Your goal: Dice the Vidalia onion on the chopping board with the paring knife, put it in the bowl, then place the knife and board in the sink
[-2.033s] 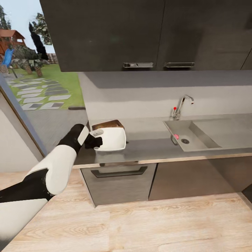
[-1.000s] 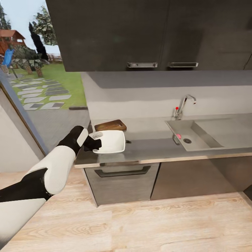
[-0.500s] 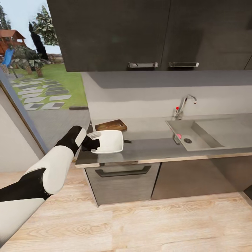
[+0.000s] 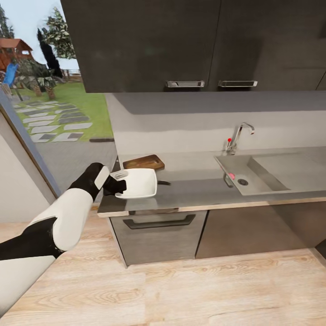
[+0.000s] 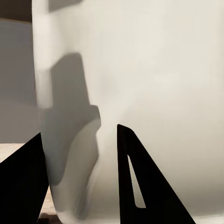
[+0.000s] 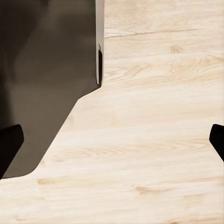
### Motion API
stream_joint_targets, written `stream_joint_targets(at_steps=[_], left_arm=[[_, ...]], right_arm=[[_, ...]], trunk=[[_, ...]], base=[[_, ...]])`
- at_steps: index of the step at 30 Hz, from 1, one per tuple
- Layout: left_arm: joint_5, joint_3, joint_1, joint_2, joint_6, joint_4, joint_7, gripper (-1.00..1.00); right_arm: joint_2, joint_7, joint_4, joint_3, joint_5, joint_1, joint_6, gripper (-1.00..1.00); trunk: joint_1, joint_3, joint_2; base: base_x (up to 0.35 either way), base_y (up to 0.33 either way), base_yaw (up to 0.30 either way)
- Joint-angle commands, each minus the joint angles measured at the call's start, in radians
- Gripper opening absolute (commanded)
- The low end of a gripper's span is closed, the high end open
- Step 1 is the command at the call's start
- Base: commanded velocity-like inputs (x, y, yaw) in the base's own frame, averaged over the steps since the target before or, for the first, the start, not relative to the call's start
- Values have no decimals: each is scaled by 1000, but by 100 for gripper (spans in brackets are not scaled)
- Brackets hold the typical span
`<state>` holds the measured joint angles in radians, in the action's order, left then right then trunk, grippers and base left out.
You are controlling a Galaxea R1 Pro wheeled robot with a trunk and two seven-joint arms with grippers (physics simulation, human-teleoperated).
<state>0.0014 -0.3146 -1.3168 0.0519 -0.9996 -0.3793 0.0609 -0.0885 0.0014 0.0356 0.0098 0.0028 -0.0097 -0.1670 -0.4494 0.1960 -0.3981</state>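
Your left end effector (image 4: 118, 183) is clamped on the rim of the white bowl (image 4: 138, 183) at the counter's (image 4: 199, 192) nine-o'clock end, chopping board (image 4: 143, 162) just behind at twelve, while fetching from the sink (image 4: 246, 174), dicing and clearing all remain.

Home kitchen: steel sink (image 4: 253, 174), countertop (image 4: 194, 192), dark cabinets (image 4: 181, 45), garden outside.
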Motion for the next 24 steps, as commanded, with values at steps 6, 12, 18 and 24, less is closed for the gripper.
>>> stream_joint_targets(at_steps=[6, 12, 18, 24], left_arm=[[5, -9, -1, -11, -2, -1, 7, -100], [5, -9, -1, -28, -1, -1, 7, -100], [4, -10, -1, -47, -1, -1, 7, -100], [4, -9, -1, -52, -1, -1, 7, -100]], right_arm=[[0, 0, 3, 1, 0, -1, -6, 100], [0, 0, 3, 0, 0, -1, -6, 100], [0, 0, 3, 1, 0, -1, -6, 100], [0, 0, 3, 0, 0, -1, -6, 100]], trunk=[[-1, 2, -2], [-1, 2, -2], [-1, 2, -2], [-1, 2, -2]], base=[[0, 0, 0], [0, 0, 0], [0, 0, 0], [0, 0, 0]])
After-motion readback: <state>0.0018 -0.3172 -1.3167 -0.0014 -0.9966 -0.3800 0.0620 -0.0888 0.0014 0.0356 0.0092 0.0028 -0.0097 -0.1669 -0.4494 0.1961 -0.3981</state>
